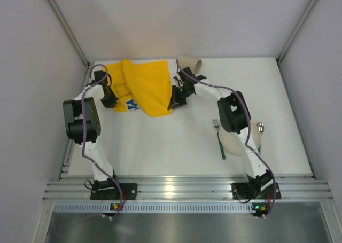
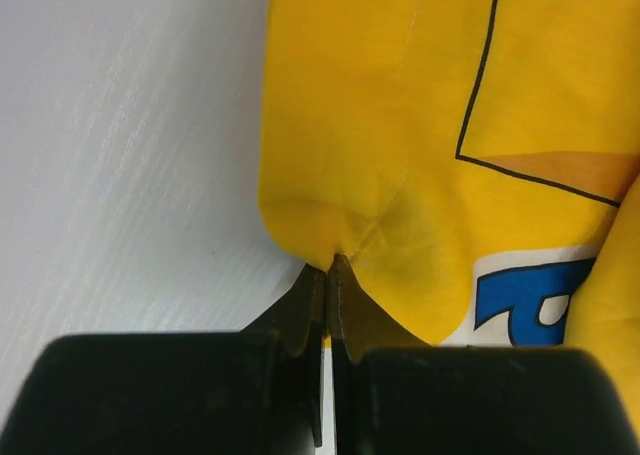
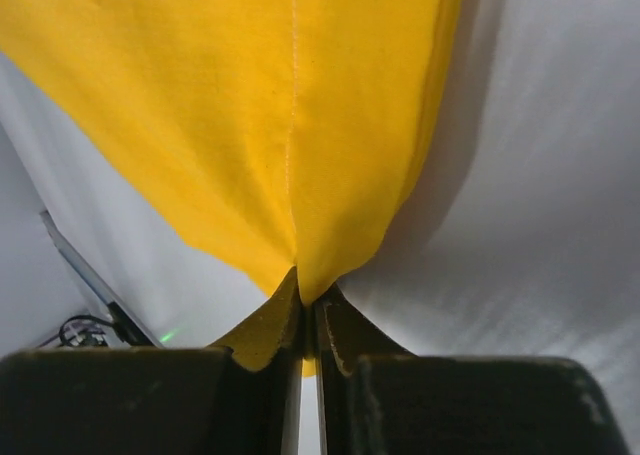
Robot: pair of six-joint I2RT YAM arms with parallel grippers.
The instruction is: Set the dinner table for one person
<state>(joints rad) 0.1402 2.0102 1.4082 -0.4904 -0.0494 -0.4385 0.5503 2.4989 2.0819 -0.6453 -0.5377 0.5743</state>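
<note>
A crumpled yellow cloth mat (image 1: 141,85) with blue print lies at the back left of the white dinner table (image 1: 171,147). My left gripper (image 1: 111,101) is at the mat's left edge. In the left wrist view its jaws (image 2: 329,267) are shut, pinching a fold of the yellow cloth (image 2: 400,155). My right gripper (image 1: 176,100) is at the mat's right corner. The right wrist view shows its jaws (image 3: 308,287) shut on a pulled-up corner of the cloth (image 3: 290,125).
A beige cup (image 1: 191,64) lies on its side behind the right gripper. A white plate (image 1: 238,141) sits under the right arm, with a green-handled utensil (image 1: 220,144) on its left and a small metal object (image 1: 261,127) on its right. Aluminium rails (image 1: 187,189) edge the front.
</note>
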